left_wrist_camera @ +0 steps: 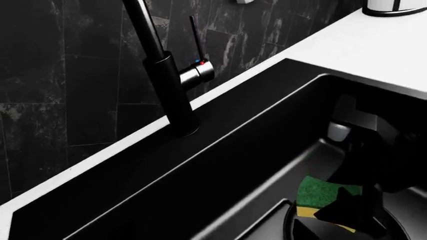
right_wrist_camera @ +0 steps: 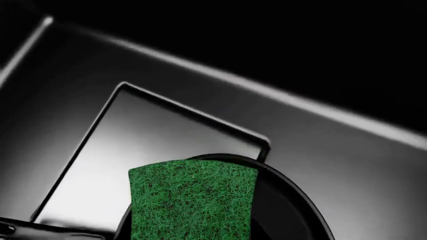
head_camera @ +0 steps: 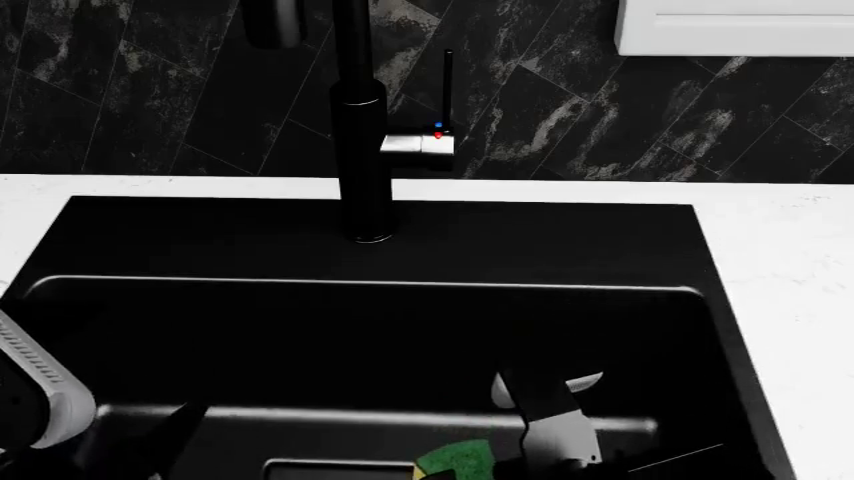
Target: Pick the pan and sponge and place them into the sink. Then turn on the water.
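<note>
The sink (head_camera: pixel 707 330) is a large black basin with a drain plate (right_wrist_camera: pixel 153 145) and a tall black tap (head_camera: pixel 360 130), also in the left wrist view (left_wrist_camera: pixel 163 75). The black pan lies in the basin; only its rim (right_wrist_camera: pixel 293 200) shows. The sponge (right_wrist_camera: pixel 193 200), green face up, sits over the pan and fills the jaw area of my right gripper (left_wrist_camera: pixel 343 210). The dark fingers (left_wrist_camera: pixel 343 197) straddle it, seemingly shut on it. It also shows in the head view (head_camera: pixel 461 460) and the left wrist view (left_wrist_camera: pixel 320 190). My left gripper (head_camera: pixel 167 435) is low at the basin's left, its jaws unclear.
White countertop (head_camera: pixel 801 260) surrounds the sink. A dark tiled wall (head_camera: pixel 601 100) stands behind the tap. The tap's lever (head_camera: pixel 446 85) rises from a silver valve with red and blue dots. A white object (left_wrist_camera: pixel 393 6) stands on the counter beyond the sink.
</note>
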